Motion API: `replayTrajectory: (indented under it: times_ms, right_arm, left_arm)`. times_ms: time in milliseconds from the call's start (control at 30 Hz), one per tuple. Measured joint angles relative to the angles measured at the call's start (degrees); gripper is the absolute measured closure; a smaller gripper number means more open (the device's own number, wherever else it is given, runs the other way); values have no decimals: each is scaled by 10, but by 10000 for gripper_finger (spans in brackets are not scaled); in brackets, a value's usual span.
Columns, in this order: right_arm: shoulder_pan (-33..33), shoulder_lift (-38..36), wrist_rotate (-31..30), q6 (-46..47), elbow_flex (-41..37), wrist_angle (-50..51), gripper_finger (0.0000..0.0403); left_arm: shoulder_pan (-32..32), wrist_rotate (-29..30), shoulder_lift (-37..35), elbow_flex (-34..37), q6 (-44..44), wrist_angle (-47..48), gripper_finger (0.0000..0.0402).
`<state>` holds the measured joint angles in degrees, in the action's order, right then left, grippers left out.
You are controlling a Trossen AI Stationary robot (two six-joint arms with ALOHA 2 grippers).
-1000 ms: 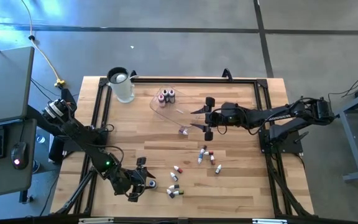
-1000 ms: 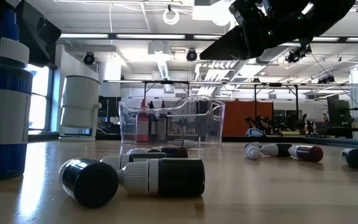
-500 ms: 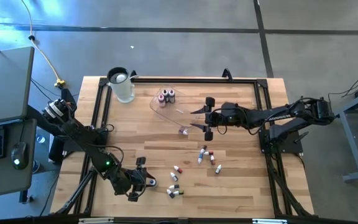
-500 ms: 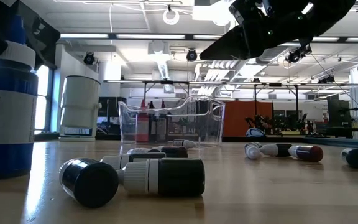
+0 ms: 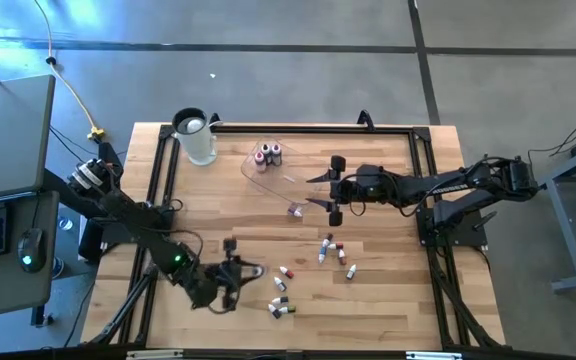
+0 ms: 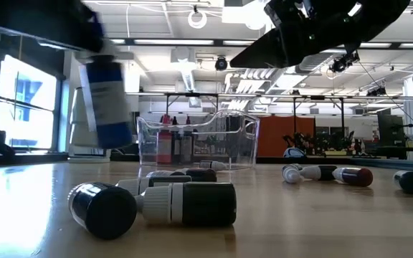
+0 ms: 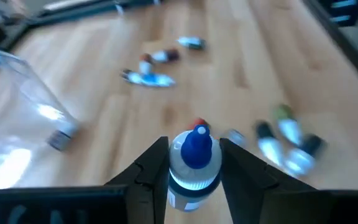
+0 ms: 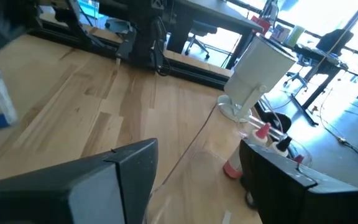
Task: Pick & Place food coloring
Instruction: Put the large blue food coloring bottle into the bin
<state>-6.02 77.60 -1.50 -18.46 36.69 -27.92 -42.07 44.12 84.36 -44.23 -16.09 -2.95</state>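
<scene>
My left gripper [image 5: 238, 272] hangs above the near left part of the table, shut on a dropper bottle [image 7: 194, 163] with a blue cap, a white shoulder and a white label. The low view shows this bottle [image 6: 107, 100] off the table. My right gripper [image 5: 321, 190] waits open above the table's middle, beside the clear tray [image 5: 278, 172]. Three small bottles [image 5: 268, 153] stand in the tray. Other small bottles lie on their sides on the wood: a group [image 5: 334, 251] near the middle, a few [image 5: 282, 298] close to my left gripper, one [image 5: 295, 210] by the tray. My left gripper pinches the blue-capped bottle between its two fingers [image 7: 153, 168], at the white shoulder [image 7: 194, 177] just under the cap. The fingers come from above, slanting. The bottle hangs clear of the table, tilted, with its bottom end [image 6: 120, 136] lowest.
A tall clear jug [image 5: 196, 135] stands at the far left corner. A black frame [image 5: 298, 128] runs along the table's edges. Bare wood lies between my left gripper and the tray. Two dark bottles [image 6: 156, 206] lie close to the low camera.
My left gripper has risen and moved toward the table's right and far side, carrying the blue-capped bottle. The bottle stood upright on the table a second ago; now it is lifted clear and tilted. My right arm has kept still.
</scene>
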Motion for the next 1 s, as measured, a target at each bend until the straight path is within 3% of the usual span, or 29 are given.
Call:
replayTrajectory:
  times_ms: [133, 367, 500, 600, 767, 1000]
  right_arm:
    - [0, 0, 0, 0, 0, -5, 185]
    - [0, 0, 0, 0, 0, -3, 185]
    - [0, 0, 0, 4, 0, -2, 186]
    - [0, 0, 0, 5, 0, 4, 187]
    - [0, 0, 0, 5, 0, 23, 187]
    - [0, 0, 0, 5, 0, 21, 186]
  left_arm:
    - [82, -7, -6, -34, 46, 11, 296]
    - [245, -9, -20, -123, 40, 64, 297]
    - [293, -9, -27, -169, 42, 63, 297]
    - [323, 18, -38, -185, 30, 114, 297]
    - [391, -10, -42, -166, -71, 201, 297]
    - [473, -52, -35, -73, -166, 183, 297]
